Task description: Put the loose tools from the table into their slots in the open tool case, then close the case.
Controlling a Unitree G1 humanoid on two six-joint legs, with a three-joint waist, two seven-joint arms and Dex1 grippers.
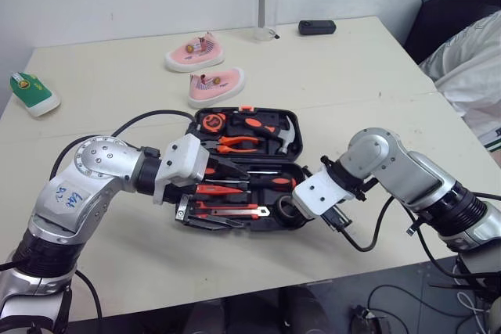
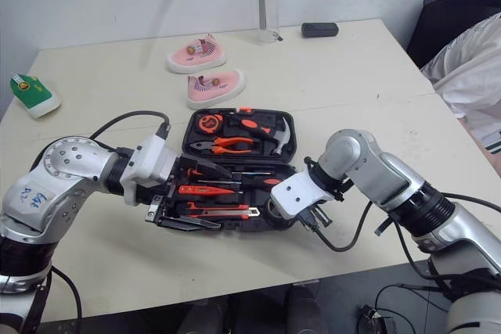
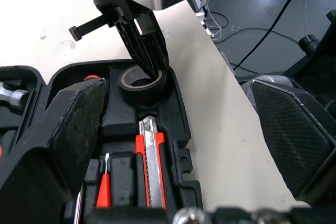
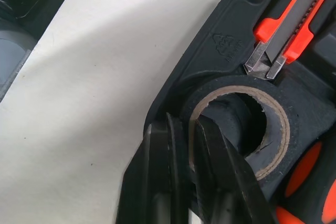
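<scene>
Tool case (image 4: 210, 72): open, with its corner wall just outside my right gripper (image 4: 185, 129).
Left gripper (image 3: 178, 124): spread wide and empty, hovering over the tray; the roll lies straight ahead of it, farther off.
Right gripper: pinched on the tape roll (image 3: 131, 86), one finger inside the core and one outside.
Tape roll: flat in its round corner pocket, directly under those tips.
Utility knife (image 3: 149, 161): slotted just beside the roll, long axis pointing at it.
Next, I judge: let go and lift straight out.

Inside the tool case (image 4: 218, 64), the tape roll (image 4: 277, 145) in its corner is partly hidden behind the right gripper (image 4: 185, 121) (the knife (image 4: 273, 22) alongside runs off frame).
</scene>
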